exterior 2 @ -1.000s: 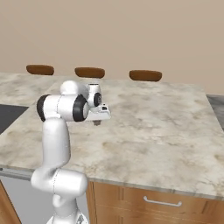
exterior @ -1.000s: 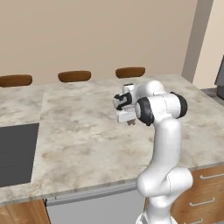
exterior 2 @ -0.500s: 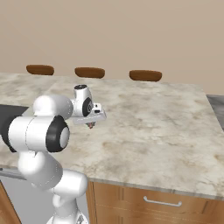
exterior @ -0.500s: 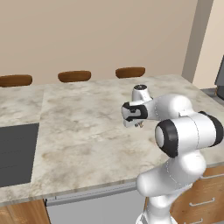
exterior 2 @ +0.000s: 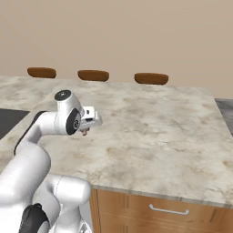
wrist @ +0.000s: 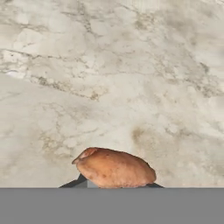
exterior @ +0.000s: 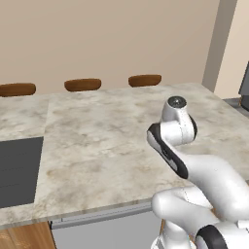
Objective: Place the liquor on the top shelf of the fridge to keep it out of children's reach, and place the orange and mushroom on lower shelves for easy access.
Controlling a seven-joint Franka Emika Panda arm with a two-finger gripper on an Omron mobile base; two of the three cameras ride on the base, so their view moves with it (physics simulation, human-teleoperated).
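Note:
My gripper (exterior 2: pixel 87 128) hangs a little above the marble counter (exterior 2: pixel 154 132), near its front left part in the right base view. It is shut on the mushroom (wrist: pixel 114 168), a reddish-brown and pale lump that sits between the dark fingertips (wrist: pixel 70 184) in the hand view. In the right base view the mushroom (exterior 2: pixel 84 133) is a small reddish speck under the white hand. In the left base view my own forearm hides the hand. The liquor, the orange and the fridge are out of view.
Three brown stool backs (exterior: pixel 82 84) line the counter's far edge. A dark cooktop (exterior: pixel 17 170) lies in the counter at the left. Wooden drawers with a metal handle (exterior 2: pixel 168 210) sit under the front edge. A dark appliance edge (exterior: pixel 244 82) shows at the far right.
The arm has folded down and back toward the base, and the hand with the mushroom has come closer to the counter's front. The grip is unchanged.

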